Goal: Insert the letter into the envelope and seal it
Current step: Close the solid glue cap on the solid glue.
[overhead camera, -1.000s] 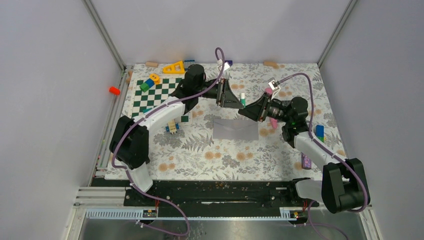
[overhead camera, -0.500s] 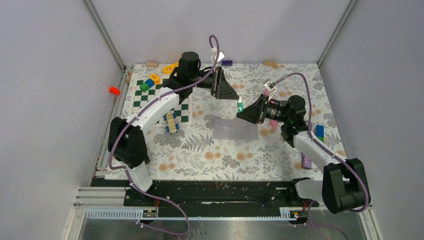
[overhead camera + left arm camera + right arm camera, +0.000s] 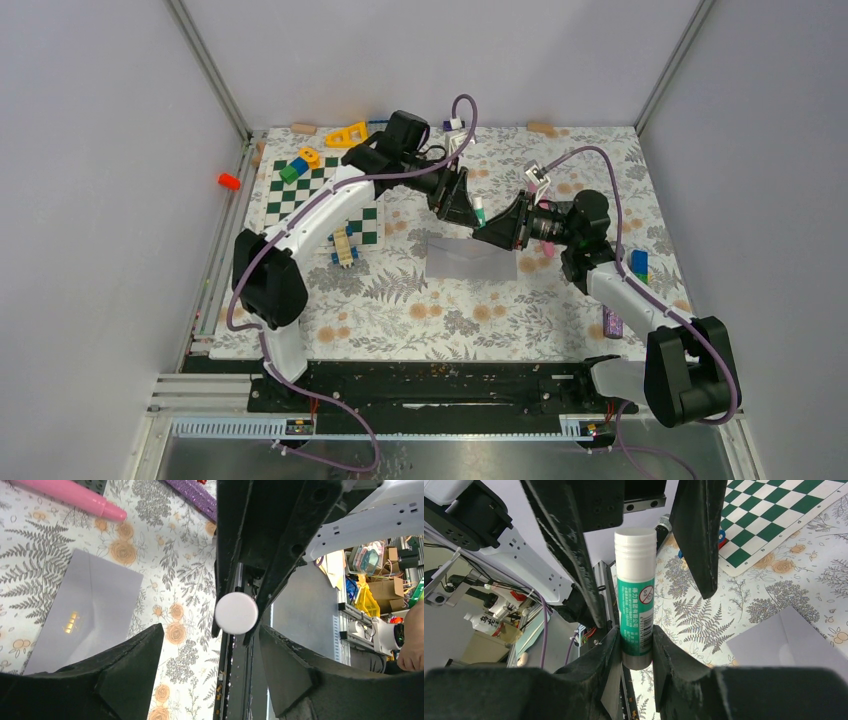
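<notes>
**Q:** What is the state of the right gripper (image 3: 634, 652)?
**A:** It is closed on a glue stick (image 3: 635, 595). The fingers clamp the lower end of the tube. The white cap (image 3: 635, 540) points away from the wrist.

**Q:** What is the state of the left gripper (image 3: 210, 630)?
**A:** The jaws stand wide apart and hold nothing. In the right wrist view, its fingers (image 3: 569, 545) stand one on each side of the cap, with a gap on both sides. In the left wrist view, the cap shows end-on as a white disc between the fingertips, clear of both.

**Q:** Where is the envelope (image 3: 470, 258)?
**A:** It lies flat on the floral mat (image 3: 400, 300), near the middle. In the top view, the two grippers meet above its far edge. Neither gripper touches it. The left wrist view shows a small gold mark on its upper face.

**Q:** What other items are nearby?
**A:** A pink marker (image 3: 75, 495) lies on the mat, apart from the envelope. A green-and-white chessboard (image 3: 310, 195) covers the far left part of the mat, well apart from the envelope.
</notes>
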